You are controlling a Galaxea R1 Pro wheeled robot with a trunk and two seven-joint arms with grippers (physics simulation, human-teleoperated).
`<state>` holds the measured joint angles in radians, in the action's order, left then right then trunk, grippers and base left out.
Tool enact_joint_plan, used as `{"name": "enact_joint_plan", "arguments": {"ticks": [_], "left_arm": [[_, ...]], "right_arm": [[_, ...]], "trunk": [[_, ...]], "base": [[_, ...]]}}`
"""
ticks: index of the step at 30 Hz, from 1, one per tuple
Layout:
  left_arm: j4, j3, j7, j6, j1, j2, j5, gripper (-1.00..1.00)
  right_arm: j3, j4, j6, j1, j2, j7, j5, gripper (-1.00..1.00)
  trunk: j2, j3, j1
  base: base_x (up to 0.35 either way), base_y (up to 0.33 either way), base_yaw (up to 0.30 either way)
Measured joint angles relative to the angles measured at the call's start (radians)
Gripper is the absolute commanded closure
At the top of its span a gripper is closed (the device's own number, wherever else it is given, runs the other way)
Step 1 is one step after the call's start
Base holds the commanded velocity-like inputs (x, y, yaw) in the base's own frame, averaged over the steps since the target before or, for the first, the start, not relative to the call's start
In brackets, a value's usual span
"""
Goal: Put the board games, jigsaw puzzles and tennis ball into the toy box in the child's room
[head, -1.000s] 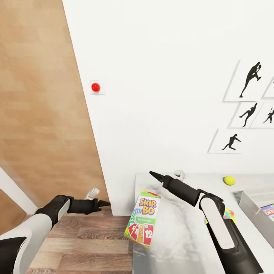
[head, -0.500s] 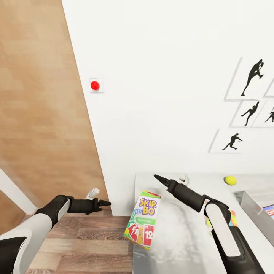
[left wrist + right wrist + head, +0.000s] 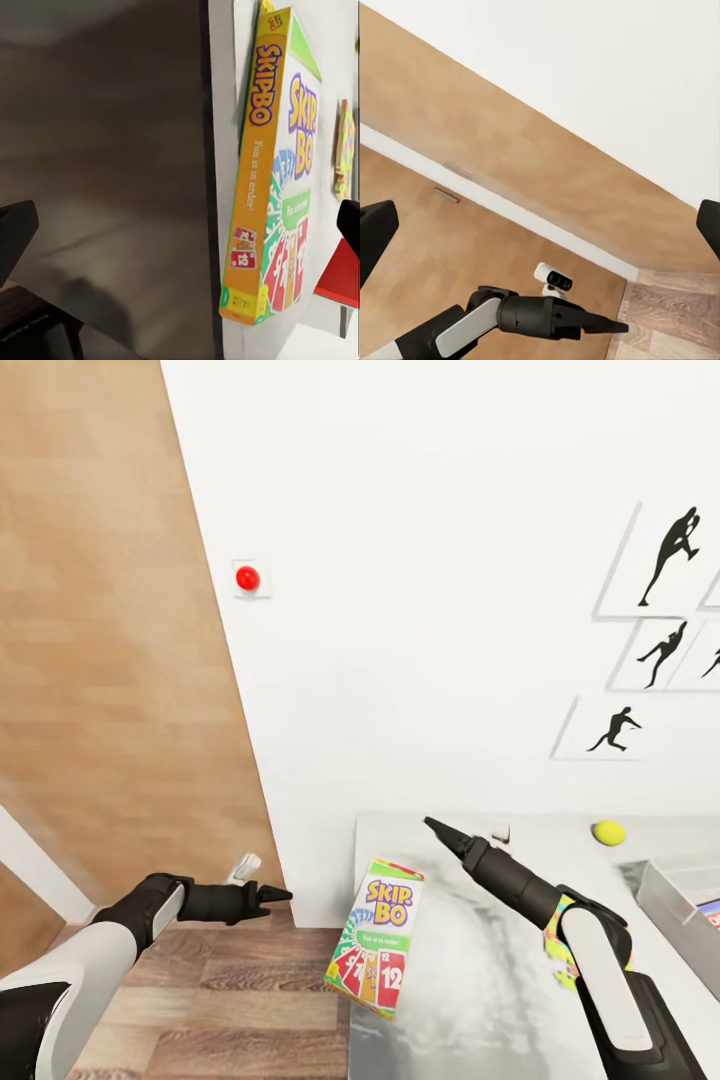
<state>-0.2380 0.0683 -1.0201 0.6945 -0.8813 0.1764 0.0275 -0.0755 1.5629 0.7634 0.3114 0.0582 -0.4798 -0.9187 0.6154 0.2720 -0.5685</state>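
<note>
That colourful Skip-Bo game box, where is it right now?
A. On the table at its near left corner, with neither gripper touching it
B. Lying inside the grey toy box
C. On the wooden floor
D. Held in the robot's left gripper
A: the Skip-Bo box sits at the table corner, apart from the left gripper and right gripper.

You see the Skip-Bo box (image 3: 375,937) in white, green and orange with red cards and purple-yellow lettering; the tennis ball (image 3: 607,832) yellow-green; the tabletop (image 3: 470,980) mottled grey; the wall button (image 3: 248,577) red; both end effectors, left (image 3: 275,895) and right (image 3: 440,831), black.
</note>
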Motion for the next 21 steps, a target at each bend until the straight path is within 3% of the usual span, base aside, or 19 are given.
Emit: {"name": "enact_joint_plan", "arguments": {"ticks": [9, 14, 18, 21], "left_arm": [[-0.001, 0.002, -0.153, -0.001, 0.0, 0.001, -0.002, -1.0], [-0.001, 0.002, -0.183, -0.002, 0.0, 0.001, -0.001, -1.0], [-0.001, 0.001, -0.192, -0.001, 0.0, 0.002, 0.0, -1.0], [-0.001, 0.0, -0.194, -0.002, 0.0, 0.002, 0.0, -1.0]], "right_arm": [[-0.022, -0.001, 0.006, -0.011, 0.0, -0.045, 0.0, -1.0], [-0.023, 0.0, 0.01, -0.012, 0.001, -0.117, 0.0, -1.0], [-0.024, -0.001, 0.008, -0.013, 0.001, -0.214, 0.005, -1.0], [-0.026, -0.003, 0.007, -0.013, 0.002, -0.242, 0.008, -1.0]], "trunk": [[0.063, 0.028, -0.035], [0.098, 0.044, -0.054], [0.099, 0.044, -0.054], [0.099, 0.044, -0.054]], "base": [[0.0, 0.0, 0.0], [0.0, 0.0, 0.0], [0.0, 0.0, 0.0], [0.0, 0.0, 0.0]]}}
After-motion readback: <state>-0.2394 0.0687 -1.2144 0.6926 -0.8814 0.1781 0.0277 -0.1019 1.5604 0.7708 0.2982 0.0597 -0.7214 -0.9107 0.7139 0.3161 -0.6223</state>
